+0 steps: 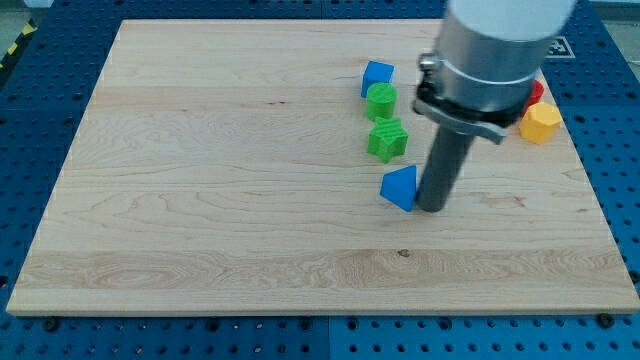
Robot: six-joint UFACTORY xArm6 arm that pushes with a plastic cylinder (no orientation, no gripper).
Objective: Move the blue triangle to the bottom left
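Blue triangle: the thing to be moved, right of centre on the wooden worktop.
My tip: the tool, a bare rod with nothing to clench, standing just beside the triangle's right edge; contact cannot be told.
Green blocks: a ridged one just above the triangle, a round one above that.
Blue block: topmost.
Yellow block: well right, clear of the arm.
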